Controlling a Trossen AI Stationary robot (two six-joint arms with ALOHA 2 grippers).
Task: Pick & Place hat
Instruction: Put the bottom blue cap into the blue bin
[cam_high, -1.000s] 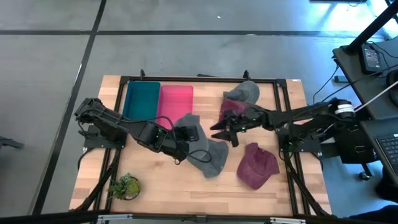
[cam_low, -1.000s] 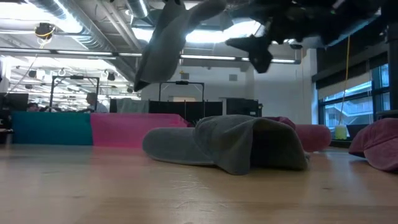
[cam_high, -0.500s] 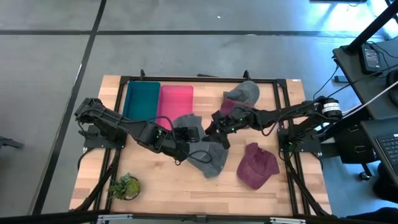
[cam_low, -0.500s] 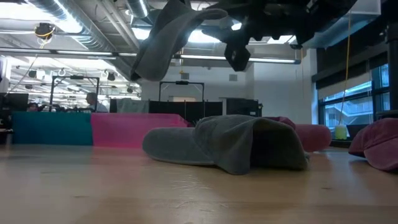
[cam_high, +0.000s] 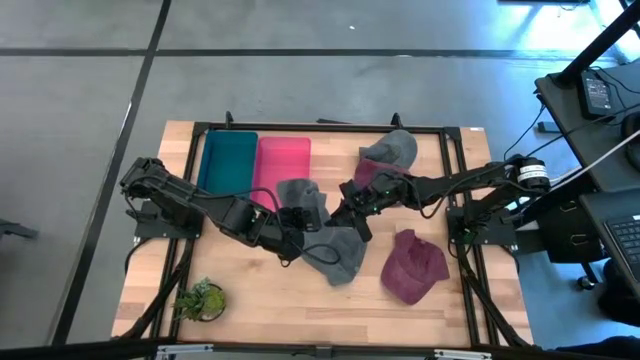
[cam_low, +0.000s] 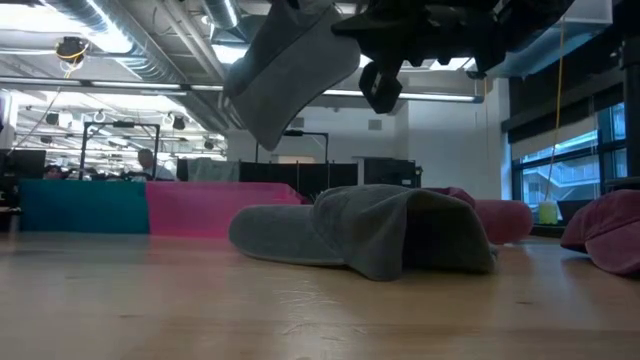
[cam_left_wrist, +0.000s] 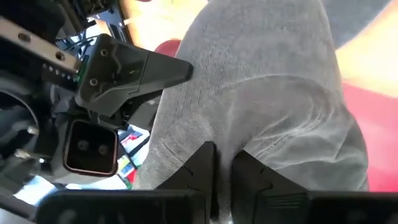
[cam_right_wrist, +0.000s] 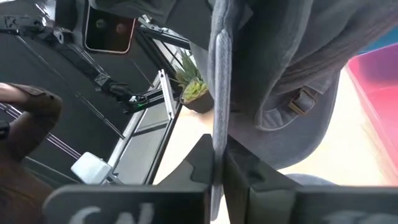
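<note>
Both grippers hold one grey hat (cam_high: 300, 197) in the air above the middle of the desk (cam_high: 260, 300). The left gripper (cam_left_wrist: 222, 171) is starting to loosen on a fold of its cloth, and the right gripper (cam_right_wrist: 219, 163) is closed on its thin edge. Below it a second grey hat (cam_low: 370, 228) lies on the desk, beside a maroon hat (cam_high: 413, 266)

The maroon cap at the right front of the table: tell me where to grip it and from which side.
Grip the maroon cap by its brim edge, probably coming straight down from above. It lies flat and alone on the table, and the crown looks soft and bulky, so the thinner brim suits two fingers better.
</note>
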